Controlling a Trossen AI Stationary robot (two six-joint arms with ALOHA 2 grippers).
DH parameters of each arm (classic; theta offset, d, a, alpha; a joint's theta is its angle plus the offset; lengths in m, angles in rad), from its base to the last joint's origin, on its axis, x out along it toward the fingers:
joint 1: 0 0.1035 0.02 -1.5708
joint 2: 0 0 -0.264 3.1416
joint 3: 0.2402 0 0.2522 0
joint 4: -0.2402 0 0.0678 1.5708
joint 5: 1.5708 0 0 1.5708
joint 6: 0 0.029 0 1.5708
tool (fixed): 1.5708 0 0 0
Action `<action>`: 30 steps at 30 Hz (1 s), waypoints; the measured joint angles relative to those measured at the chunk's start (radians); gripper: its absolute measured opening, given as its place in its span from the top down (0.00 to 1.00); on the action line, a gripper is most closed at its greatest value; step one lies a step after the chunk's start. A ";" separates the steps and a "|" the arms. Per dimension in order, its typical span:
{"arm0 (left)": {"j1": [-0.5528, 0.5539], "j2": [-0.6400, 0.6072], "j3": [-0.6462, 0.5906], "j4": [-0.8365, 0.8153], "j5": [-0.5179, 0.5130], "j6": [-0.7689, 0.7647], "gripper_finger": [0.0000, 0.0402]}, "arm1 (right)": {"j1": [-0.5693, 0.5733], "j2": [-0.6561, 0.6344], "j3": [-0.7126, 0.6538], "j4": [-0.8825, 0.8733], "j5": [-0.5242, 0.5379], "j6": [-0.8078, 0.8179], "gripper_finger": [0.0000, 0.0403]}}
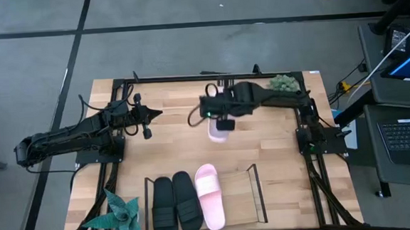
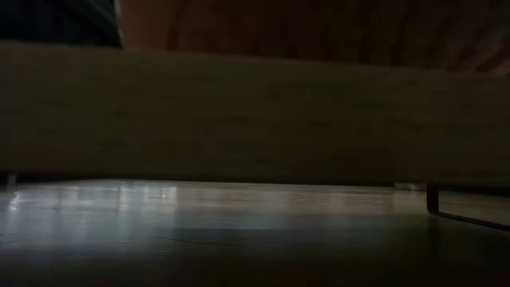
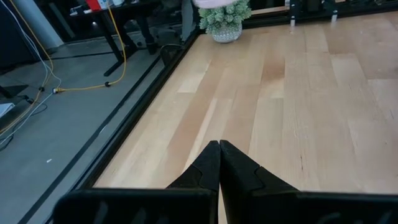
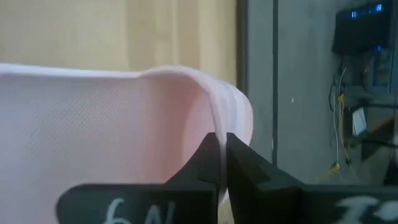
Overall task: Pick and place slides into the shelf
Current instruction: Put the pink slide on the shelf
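Observation:
The shelf stands at the table's near edge and carries two black slides and one pale pink slide lying flat side by side; its rightmost slot shows bare wood. My right gripper is over the middle of the table, shut on the second pink slide, which fills the right wrist view. My left gripper is shut and waits over the table's left part, holding nothing. My right gripper pinches a thin pale pink edge of the slide between its two fingers, where the pink wall curves over. It comes from above, pointing down. In the high view the slide shows just below the gripper; it is clear of the table.
A small green potted plant stands at the far right corner. A spiky teal plant is at the near left corner beside the shelf. A black frame rims the table. Bare wood lies between the gripper and the shelf.

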 joint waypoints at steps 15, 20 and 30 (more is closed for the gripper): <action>0.000 0.000 0.000 0.000 0.000 0.000 1.00 | 0.250 -0.021 -0.020 -0.001 0.002 0.206 0.97; 0.000 0.000 0.000 0.000 0.000 0.000 1.00 | 0.328 -0.021 -0.114 0.000 0.033 0.330 0.97; 0.000 0.000 0.000 0.001 0.000 0.006 1.00 | 0.456 -0.020 -0.332 0.000 0.054 0.569 0.97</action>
